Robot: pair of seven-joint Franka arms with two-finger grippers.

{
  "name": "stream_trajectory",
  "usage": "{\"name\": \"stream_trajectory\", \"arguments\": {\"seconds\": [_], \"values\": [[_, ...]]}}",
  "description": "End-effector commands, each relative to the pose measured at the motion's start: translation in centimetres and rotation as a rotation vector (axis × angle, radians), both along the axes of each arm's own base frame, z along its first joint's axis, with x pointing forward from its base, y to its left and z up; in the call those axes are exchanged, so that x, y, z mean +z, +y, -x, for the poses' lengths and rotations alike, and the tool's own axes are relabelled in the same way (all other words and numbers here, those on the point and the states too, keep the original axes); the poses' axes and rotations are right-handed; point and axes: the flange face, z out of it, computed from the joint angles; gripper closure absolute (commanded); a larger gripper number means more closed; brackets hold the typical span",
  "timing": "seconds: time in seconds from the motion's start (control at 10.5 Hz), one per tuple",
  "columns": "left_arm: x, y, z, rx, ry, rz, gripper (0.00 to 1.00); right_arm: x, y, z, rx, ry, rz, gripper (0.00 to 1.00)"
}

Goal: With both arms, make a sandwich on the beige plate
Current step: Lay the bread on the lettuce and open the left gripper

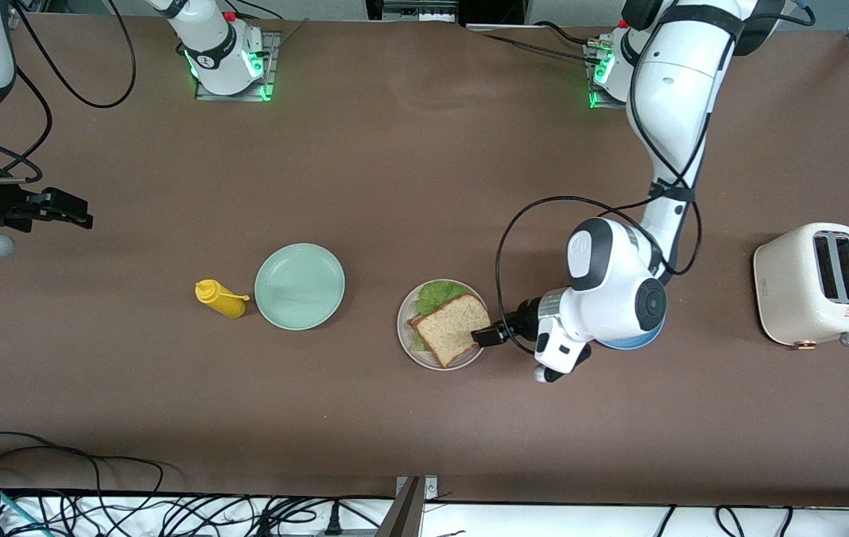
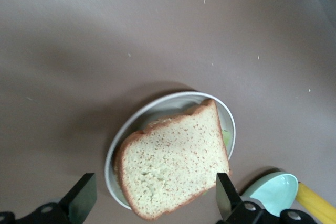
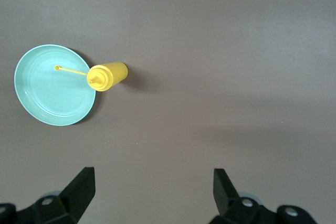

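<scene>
The sandwich (image 1: 453, 328) sits assembled on the beige plate (image 1: 407, 344), a little right of centre in the front view: the top slice of wholegrain bread (image 2: 176, 163) lies tilted across the plate, one corner overhanging the rim, with lettuce (image 1: 436, 293) showing from under it. The left gripper (image 1: 489, 335) sits at the overhanging edge, at the plate's rim toward the left arm's end of the bench. In the left wrist view its fingers (image 2: 224, 192) stand spread wide on either side of the slice, gripping nothing; judging by that, the bread has been let go and rests by its own weight. The overhang is the weak spot: a sideways drag on leaving could pull the slice off.

The right gripper (image 1: 70, 211) waits at the front view's left edge over bare bench, fingers wide apart and empty. The mint-green plate (image 1: 299, 286) and the yellow squeeze bottle (image 1: 221, 298) lie between it and the sandwich. A blue plate (image 1: 630, 341) shows under the left arm's wrist, and a toaster (image 1: 815, 283) stands at the right. The lower frame is open bench, then cables and a metal post along the bottom edge.
</scene>
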Motion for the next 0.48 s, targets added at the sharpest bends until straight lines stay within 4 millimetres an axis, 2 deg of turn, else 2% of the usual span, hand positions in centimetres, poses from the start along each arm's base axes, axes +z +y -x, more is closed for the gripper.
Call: {"name": "stream_trajectory", "arguments": {"seconds": [0.0,0.38], "values": [[3.5,2.2,-0.5,-0.031,-0.051,-0.073,0.0,0.3,-0.1,0.2,0.009,0.006,-0.015,0.0],[10.1,8.4,-0.8,-0.058,-0.058,-0.216,0.0,0.3,-0.1,0.2,0.005,0.007,-0.016,0.0]]}}
